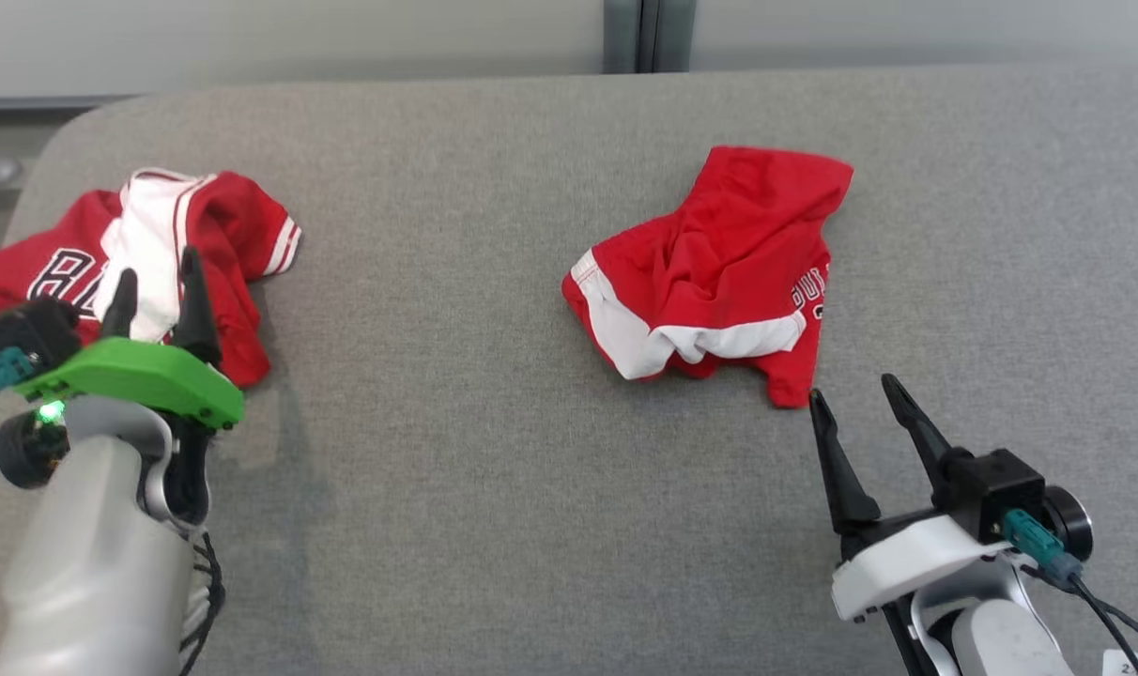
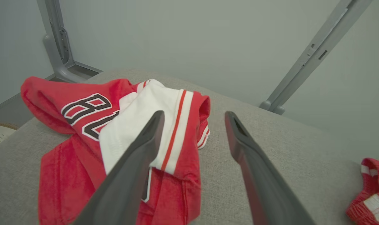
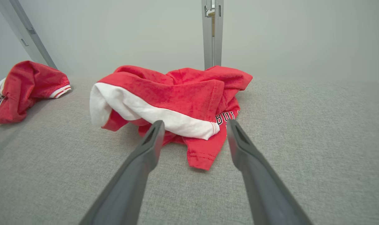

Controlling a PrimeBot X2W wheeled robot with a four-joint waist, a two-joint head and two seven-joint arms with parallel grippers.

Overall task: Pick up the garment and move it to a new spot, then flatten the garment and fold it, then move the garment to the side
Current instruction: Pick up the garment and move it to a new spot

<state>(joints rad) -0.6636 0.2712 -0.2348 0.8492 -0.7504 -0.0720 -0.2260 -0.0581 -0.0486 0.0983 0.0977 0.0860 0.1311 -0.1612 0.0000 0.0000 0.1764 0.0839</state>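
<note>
Both my claws are spread wide, nothing in them. Left gripper hangs over the red-and-white jersey out at the grey pad's 9 o'clock edge. Right gripper sits just at 5 o'clock of the crumpled red garment, mid-pad.

We see a grey fabric table bearing two crumpled things, well apart: a red-and-white jersey near its far left corner, a red garment right of centre.
</note>
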